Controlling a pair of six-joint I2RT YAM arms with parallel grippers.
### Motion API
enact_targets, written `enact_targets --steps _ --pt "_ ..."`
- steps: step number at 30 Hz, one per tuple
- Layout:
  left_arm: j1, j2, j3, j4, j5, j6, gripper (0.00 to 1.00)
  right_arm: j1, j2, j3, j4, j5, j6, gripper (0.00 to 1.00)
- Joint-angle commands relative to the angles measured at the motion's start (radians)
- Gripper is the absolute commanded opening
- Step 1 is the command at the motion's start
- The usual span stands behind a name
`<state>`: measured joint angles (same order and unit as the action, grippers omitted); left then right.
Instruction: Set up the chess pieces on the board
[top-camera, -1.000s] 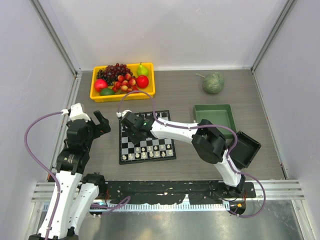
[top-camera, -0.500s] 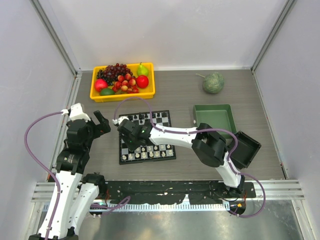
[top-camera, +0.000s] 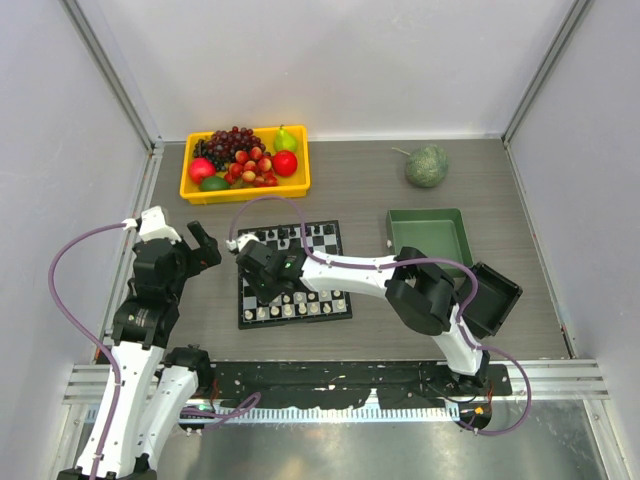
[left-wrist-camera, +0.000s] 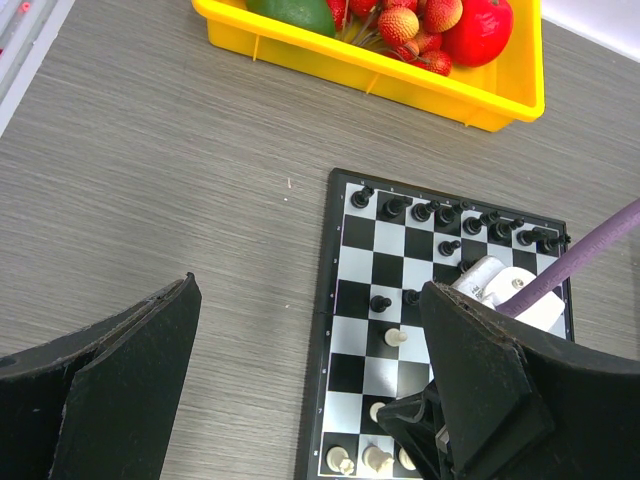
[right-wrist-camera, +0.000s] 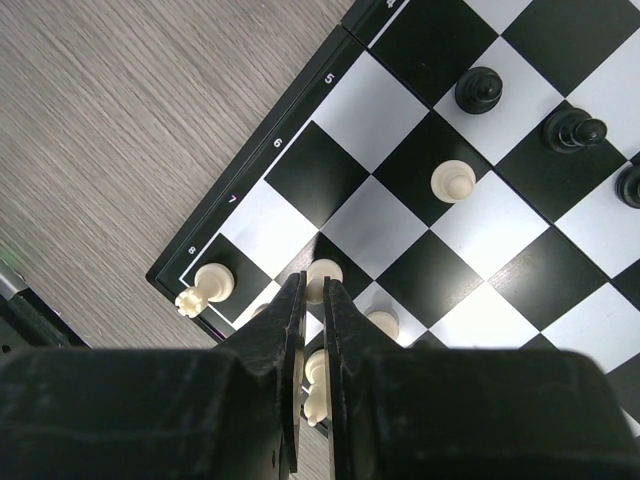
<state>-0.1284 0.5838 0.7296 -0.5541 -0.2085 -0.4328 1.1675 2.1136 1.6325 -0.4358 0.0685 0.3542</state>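
Observation:
The board (top-camera: 340, 270) lies mid-table. Black chess pieces (top-camera: 300, 236) line its far edge and white ones (top-camera: 297, 306) its near rows. My right gripper (top-camera: 263, 277) hangs low over the board's near-left corner. In the right wrist view its fingers (right-wrist-camera: 293, 330) stand almost together around a white pawn (right-wrist-camera: 323, 276) on a dark square, beside a white rook (right-wrist-camera: 205, 288). A lone white pawn (right-wrist-camera: 452, 181) and black pawns (right-wrist-camera: 478, 88) stand further in. My left gripper (left-wrist-camera: 310, 390) is open and empty, over bare table left of the board (left-wrist-camera: 352, 300).
A yellow tray (top-camera: 245, 188) of fruit stands at the back left. A green tray (top-camera: 430, 235) is right of the board, with a black box (top-camera: 492, 297) at its near right. A green round fruit (top-camera: 427, 165) lies at the back right.
My right gripper has moved from the board's far-left part toward its near-left corner. The left arm has not moved.

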Motion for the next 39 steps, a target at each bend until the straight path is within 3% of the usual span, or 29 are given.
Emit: enact_targets --steps 1,5,17,39 --pt "0.007 -0.013 0.007 0.023 -0.003 0.012 0.99 0.018 -0.044 -0.023 -0.021 -0.009 0.015 0.13" --pt "0.009 -0.013 0.005 0.023 -0.003 0.012 0.99 0.017 -0.047 -0.023 -0.021 -0.003 0.015 0.13" --pt "0.007 -0.021 0.007 0.019 -0.009 0.012 0.99 0.011 -0.075 0.035 -0.021 0.014 0.008 0.33" --pt "0.010 -0.033 0.004 0.010 -0.031 0.016 0.99 -0.060 -0.020 0.135 -0.024 0.100 -0.007 0.39"
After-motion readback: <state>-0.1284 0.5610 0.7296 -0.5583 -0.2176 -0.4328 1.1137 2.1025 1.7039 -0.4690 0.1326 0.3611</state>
